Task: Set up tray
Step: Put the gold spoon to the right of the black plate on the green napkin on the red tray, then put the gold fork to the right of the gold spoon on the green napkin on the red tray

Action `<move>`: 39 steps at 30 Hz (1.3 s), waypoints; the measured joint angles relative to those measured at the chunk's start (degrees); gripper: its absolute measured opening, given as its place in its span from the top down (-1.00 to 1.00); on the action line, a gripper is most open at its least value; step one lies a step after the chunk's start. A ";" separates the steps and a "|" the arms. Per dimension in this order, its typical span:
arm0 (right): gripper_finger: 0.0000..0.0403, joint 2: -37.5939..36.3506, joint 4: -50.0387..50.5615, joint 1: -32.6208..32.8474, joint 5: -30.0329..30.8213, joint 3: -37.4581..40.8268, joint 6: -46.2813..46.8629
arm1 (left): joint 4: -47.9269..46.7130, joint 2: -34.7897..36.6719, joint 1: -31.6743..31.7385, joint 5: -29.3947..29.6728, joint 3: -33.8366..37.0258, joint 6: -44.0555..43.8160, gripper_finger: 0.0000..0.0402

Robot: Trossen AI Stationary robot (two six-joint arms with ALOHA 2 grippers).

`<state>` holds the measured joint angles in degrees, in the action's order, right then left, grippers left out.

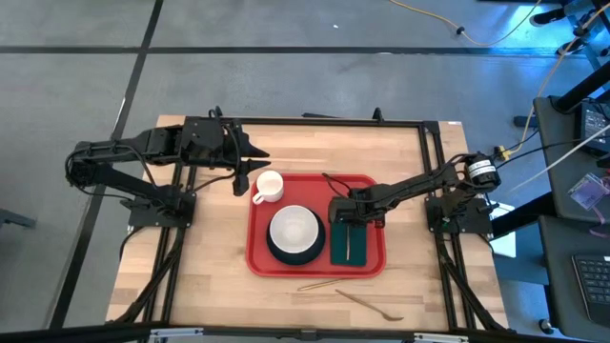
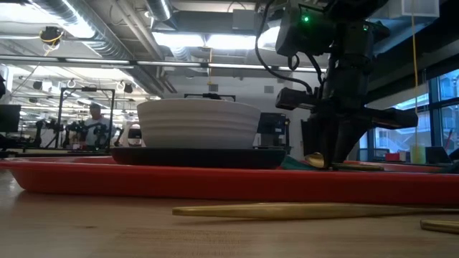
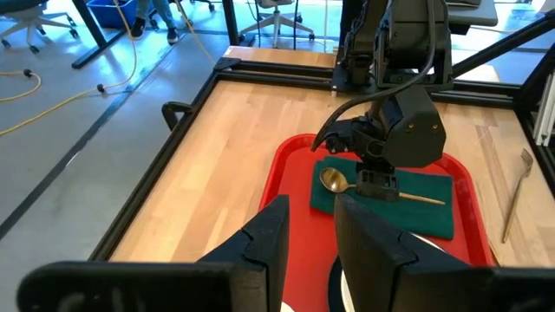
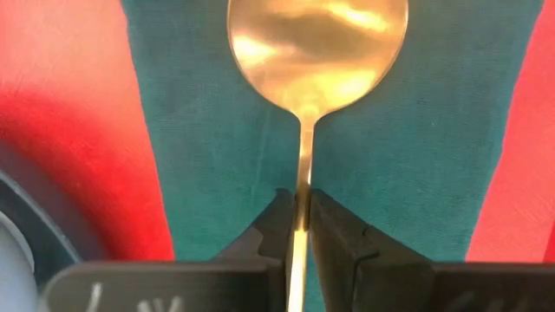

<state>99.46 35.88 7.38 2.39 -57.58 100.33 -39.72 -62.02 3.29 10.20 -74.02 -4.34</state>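
The red tray point(image 1: 257, 262) lies mid-table. On it stand a white bowl point(image 1: 293, 229) on a dark plate point(image 2: 201, 156), a white mug point(image 1: 269, 186) at its far left corner, and a dark green napkin point(image 1: 338, 250) along its right side. A gold spoon point(image 4: 316, 43) lies on the napkin, bowl toward the table's far edge. My right gripper point(image 4: 301, 221) stands over the napkin, slightly open around the spoon. My left gripper point(image 3: 312, 234) hovers just left of the mug, fingers slightly apart, touching nothing. My right gripper has the spoon's handle point(image 4: 302, 178) just behind the bowl, between its two fingertips point(image 4: 276, 224). The fingers come from above, pointing down, one on each side of the thin handle. The spoon lies flat on the napkin point(image 3: 434, 208).
A gold fork point(image 1: 367, 303) and a long gold utensil point(image 1: 324, 283) lie on the bare wood near the table's near edge, in front of the tray. A black frame runs around the table. Open wood lies left of the tray.
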 joint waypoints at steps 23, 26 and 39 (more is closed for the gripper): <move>0.44 -11.02 -0.45 3.65 5.34 -5.01 -8.25 | -0.58 0.09 -0.01 0.44 0.00 1.75 0.56; 0.44 -12.92 -3.78 7.68 5.24 -7.44 -16.51 | -0.85 0.09 -0.02 0.46 0.00 2.77 0.56; 0.44 -12.57 -4.48 27.71 6.10 -12.40 3.39 | -0.86 0.12 -0.31 0.24 0.00 2.14 0.56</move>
<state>86.89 31.40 35.09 8.49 -69.99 103.72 -40.59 -61.90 2.97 10.44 -74.02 -2.20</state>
